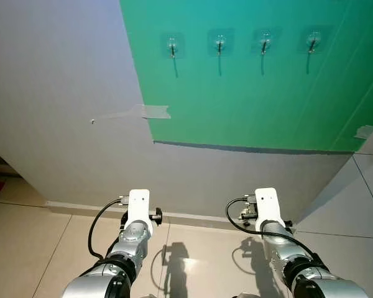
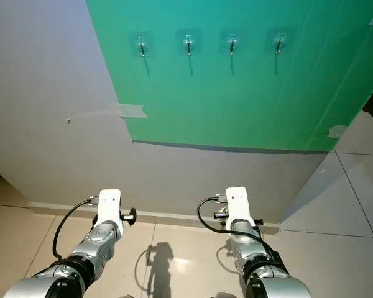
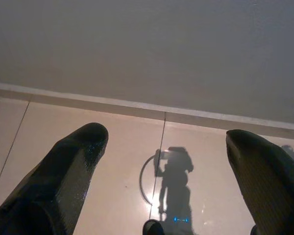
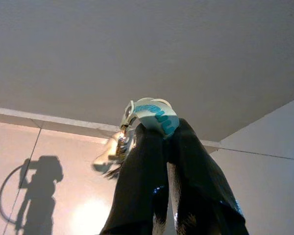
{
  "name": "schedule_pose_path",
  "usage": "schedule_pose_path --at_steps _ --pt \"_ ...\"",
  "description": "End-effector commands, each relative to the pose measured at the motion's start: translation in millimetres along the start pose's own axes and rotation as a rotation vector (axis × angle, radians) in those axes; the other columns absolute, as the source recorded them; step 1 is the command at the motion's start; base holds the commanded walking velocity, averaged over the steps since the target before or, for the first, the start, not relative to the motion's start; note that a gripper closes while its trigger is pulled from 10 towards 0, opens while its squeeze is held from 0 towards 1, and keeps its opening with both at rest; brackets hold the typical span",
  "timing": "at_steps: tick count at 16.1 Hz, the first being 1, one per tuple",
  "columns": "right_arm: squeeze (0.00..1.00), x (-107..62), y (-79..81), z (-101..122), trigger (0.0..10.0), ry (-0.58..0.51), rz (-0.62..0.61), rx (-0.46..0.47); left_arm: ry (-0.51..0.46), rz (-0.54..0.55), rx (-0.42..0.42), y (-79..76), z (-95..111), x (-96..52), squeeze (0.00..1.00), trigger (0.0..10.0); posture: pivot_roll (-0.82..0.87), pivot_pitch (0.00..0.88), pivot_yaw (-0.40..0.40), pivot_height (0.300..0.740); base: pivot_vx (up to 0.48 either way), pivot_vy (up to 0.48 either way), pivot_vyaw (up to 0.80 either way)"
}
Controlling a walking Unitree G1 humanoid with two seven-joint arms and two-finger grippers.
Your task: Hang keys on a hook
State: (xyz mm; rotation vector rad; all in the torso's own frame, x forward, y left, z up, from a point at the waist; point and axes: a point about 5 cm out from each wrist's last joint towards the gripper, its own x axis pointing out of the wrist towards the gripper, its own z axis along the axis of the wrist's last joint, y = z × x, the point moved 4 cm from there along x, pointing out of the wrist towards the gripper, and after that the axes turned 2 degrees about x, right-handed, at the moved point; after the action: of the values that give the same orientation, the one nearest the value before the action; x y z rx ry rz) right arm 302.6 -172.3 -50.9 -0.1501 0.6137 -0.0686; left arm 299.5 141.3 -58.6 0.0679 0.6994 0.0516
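The keys (image 4: 118,147) hang from a white and teal strap (image 4: 154,113) pinched at the tips of the right gripper (image 4: 161,128), fingers closed together on it. That arm is held low, over the tiled floor (image 1: 193,261) near the skirting. The left gripper (image 3: 166,142) is empty, fingers spread apart, also pointed at the floor. Four clear hooks (image 1: 219,43) sit in a row high on the green panel (image 1: 267,105), well above both arms.

Risk, as judged: the hold is at the fingertips only, so the strap may slip during the lift. The keys dangle beside the fingers and could swing, making the loop miss a small hook.
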Motion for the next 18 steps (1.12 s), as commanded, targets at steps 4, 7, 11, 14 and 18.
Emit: schedule_pose_path --at_steps 4,7,11,14,18 --pt "0.00 0.6 4.5 4.4 0.0 -0.012 0.009 -0.008 -0.022 0.014 0.016 3.2 6.4 0.9 0.00 10.0 -0.16 0.000 0.066 0.740 0.000 0.000 0.00" --pt "0.00 0.5 4.5 3.5 0.0 -0.007 0.008 -0.011 -0.020 0.014 0.016 3.2 5.8 0.9 0.00 10.0 -0.16 0.000 0.065 0.740 0.000 0.000 0.00" --pt "0.00 0.4 4.3 2.6 0.0 -0.004 0.009 -0.014 -0.016 0.015 0.012 3.0 4.7 0.7 0.00 10.0 -0.16 0.000 0.063 0.740 0.000 0.000 0.00" --pt "0.00 0.2 5.0 2.2 0.0 -0.004 0.013 -0.020 -0.017 0.013 0.017 3.1 4.4 0.7 0.00 10.0 -0.15 0.000 0.063 0.740 0.000 0.000 0.00" --pt "0.00 0.2 5.6 2.4 0.0 -0.006 0.016 -0.021 -0.015 0.015 0.022 4.8 3.2 0.6 0.00 10.0 -0.15 0.000 0.063 0.740 0.000 0.000 0.00"
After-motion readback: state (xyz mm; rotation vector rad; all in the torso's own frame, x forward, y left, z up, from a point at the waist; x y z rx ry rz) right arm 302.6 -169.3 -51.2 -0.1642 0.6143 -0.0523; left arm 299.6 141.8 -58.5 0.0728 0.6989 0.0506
